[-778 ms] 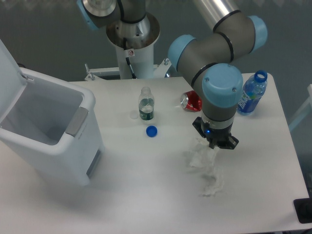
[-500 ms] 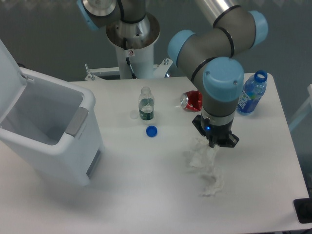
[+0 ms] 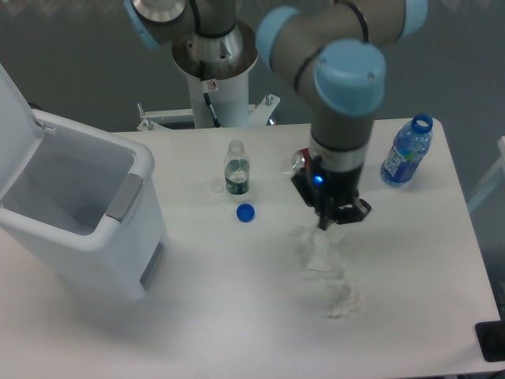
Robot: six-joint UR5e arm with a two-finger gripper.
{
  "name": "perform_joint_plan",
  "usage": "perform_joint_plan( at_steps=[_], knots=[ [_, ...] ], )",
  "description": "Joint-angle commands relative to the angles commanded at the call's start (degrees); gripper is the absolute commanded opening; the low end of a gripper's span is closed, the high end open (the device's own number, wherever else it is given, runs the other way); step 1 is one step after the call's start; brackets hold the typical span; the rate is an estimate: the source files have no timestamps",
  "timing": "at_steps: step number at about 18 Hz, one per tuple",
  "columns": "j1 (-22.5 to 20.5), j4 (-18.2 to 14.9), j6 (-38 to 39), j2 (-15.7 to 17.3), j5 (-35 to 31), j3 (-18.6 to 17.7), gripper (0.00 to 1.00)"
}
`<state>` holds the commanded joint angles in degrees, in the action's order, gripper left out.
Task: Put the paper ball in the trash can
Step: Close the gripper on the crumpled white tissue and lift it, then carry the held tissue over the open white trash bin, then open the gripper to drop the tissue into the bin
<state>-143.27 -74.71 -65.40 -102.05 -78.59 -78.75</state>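
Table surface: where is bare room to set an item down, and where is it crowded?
Bare: the front strip of the table between the trash can and the paper wads, and the right edge below the blue bottle. Crowded: around the pincer, clear bottle and blue cap.

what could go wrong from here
The gripper is high above the upper paper wad, and a second wad lies close below it, so a grab might snag both or only tear a ragged edge. The red can sits right behind the wrist and could get bumped.
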Motion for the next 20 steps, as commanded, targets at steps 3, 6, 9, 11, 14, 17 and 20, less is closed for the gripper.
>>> perform_joint_plan(
  at_steps=[3, 6, 9, 11, 14, 17, 20],
  knots=[
    [1.8, -1.4, 2.5, 3.7, 4.1, -0.1, 0.0],
    [4.3, -1.5, 7.8, 6.2, 8.4, -1.0, 0.0],
    [8.1, -1.2, 14.2, 7.9, 12.3, -1.5, 0.0],
    [9.6, -1.2, 16.0, 9.7, 13.6, -1.6, 0.0],
    [12.8, -1.5, 19.5, 12.2, 14.8, -3.3, 0.0],
    [14.4, -1.1, 20.1, 14.2, 15.0, -6.1, 0.0],
    [16.2, -1.1, 20.0, 13.8, 14.8, -6.7, 0.03]
  ],
)
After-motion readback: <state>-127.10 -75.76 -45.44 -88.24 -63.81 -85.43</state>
